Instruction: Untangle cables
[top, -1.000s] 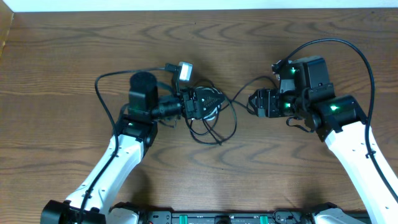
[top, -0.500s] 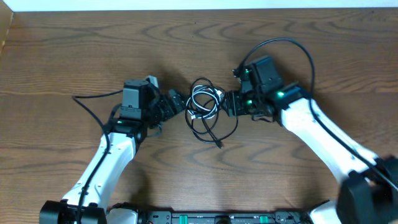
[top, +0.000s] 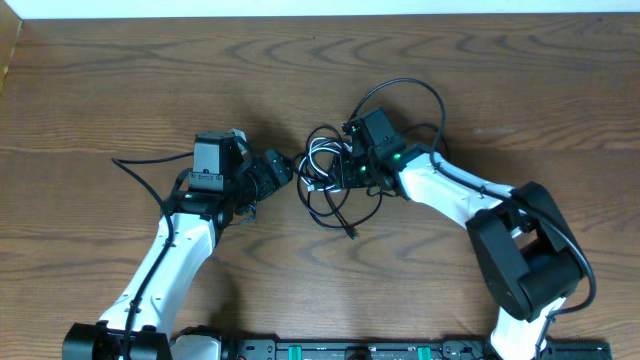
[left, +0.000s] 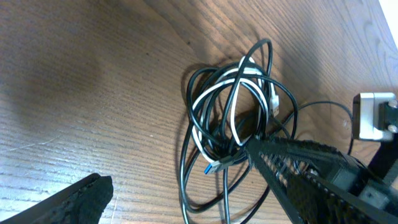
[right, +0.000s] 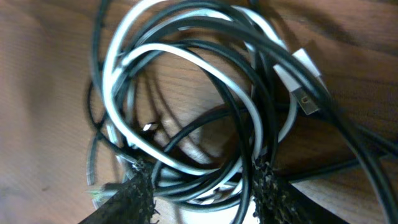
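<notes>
The cables (top: 330, 190) lie in one tangled coil of black and white cord at the table's middle. In the left wrist view the cables (left: 230, 106) show a blue-tipped plug (left: 211, 168) low in the coil. My left gripper (top: 281, 169) stands wide open just left of the coil, holding nothing; in its own view the left gripper (left: 180, 165) has the coil's near loops between its spread fingers. My right gripper (top: 346, 171) sits on the coil's right side. In its own view the right gripper (right: 200, 186) has several strands of the cables (right: 186, 62) bunched between its fingertips, touching both.
The bare wooden table (top: 100, 100) spreads on all sides of the coil. A white plug (right: 305, 87) lies on the coil's upper right. Thick black arm wires (top: 140, 162) arc above the right wrist (top: 400, 90) and trail left of the left arm.
The right arm has swung left onto the coil and its jaws have narrowed around the strands. The left gripper has pulled back left off the coil and stayed open.
</notes>
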